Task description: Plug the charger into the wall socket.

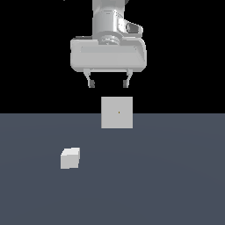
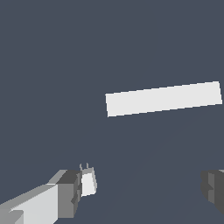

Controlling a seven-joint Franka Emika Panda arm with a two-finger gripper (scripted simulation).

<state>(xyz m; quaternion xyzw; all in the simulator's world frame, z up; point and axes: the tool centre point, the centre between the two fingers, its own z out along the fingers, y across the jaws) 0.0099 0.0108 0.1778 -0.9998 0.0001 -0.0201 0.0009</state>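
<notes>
Exterior view has the end effector (image 1: pixel 109 83) hanging up high with its fingers (image 1: pixel 92 82) spread wide and nothing between them. Right below sits the wall socket (image 1: pixel 117 112), standing upright on the grey tabletop (image 1: pixel 176 176). The charger (image 1: pixel 70 158) lies nearer the camera and off toward the exterior view's left, well apart from the socket. Wrist view catches the socket (image 2: pixel 163 99) edge-on as a thin white strip, with the charger (image 2: pixel 88 183) just beside one fingertip.
</notes>
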